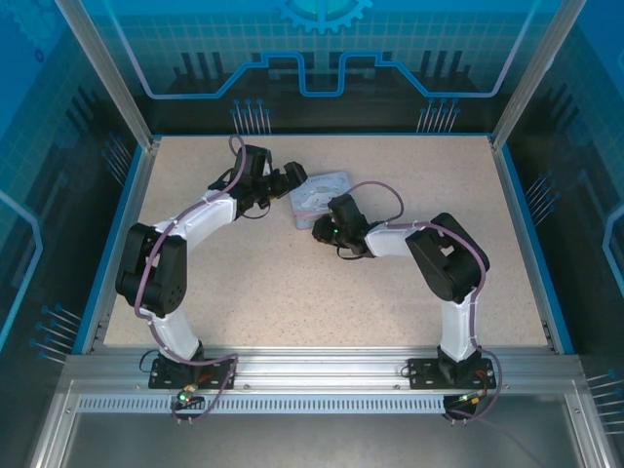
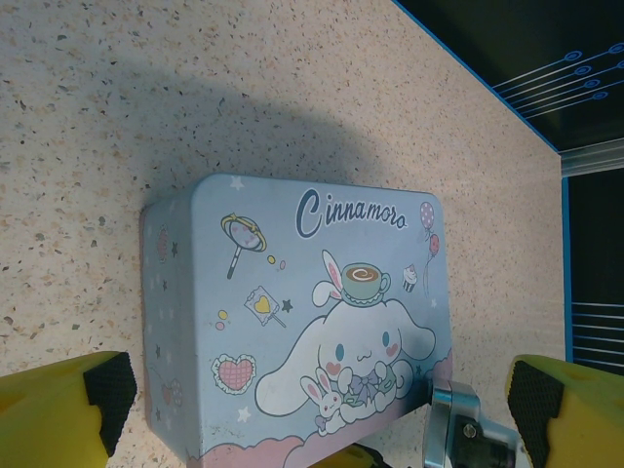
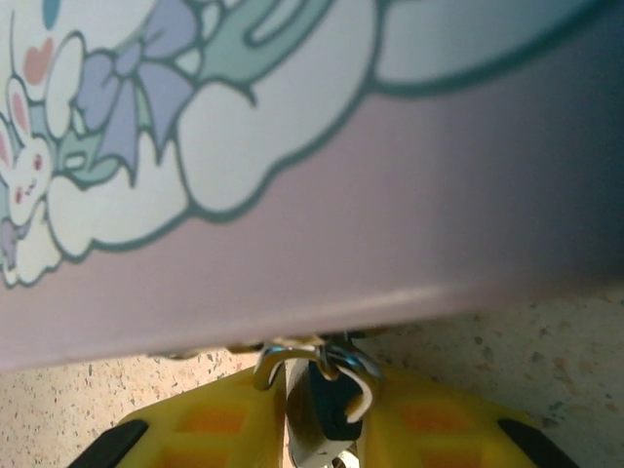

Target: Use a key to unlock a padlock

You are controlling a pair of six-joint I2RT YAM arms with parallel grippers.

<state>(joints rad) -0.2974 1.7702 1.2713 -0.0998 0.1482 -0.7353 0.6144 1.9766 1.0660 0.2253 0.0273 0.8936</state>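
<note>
The padlock (image 3: 331, 405), small and dark with a shiny shackle, hangs at the front lower edge of the pale blue cartoon tin (image 3: 341, 224). My right gripper (image 3: 322, 444) has its yellow fingers (image 3: 214, 424) pressed against both sides of the lock body. In the top view the right gripper (image 1: 323, 230) sits at the tin's near side. My left gripper (image 2: 322, 390) stands wide open over the tin (image 2: 292, 292), one finger off each end and apart from it. The left gripper (image 1: 292, 181) is at the tin's left in the top view. The key is out of view.
The tin (image 1: 317, 193) lies mid-table on the speckled tabletop (image 1: 253, 292). A blue rim and aluminium posts (image 1: 526, 234) bound the table on all sides. Purple cables run along both arms. Part of the right arm's metal wrist (image 2: 468, 429) shows beside the tin.
</note>
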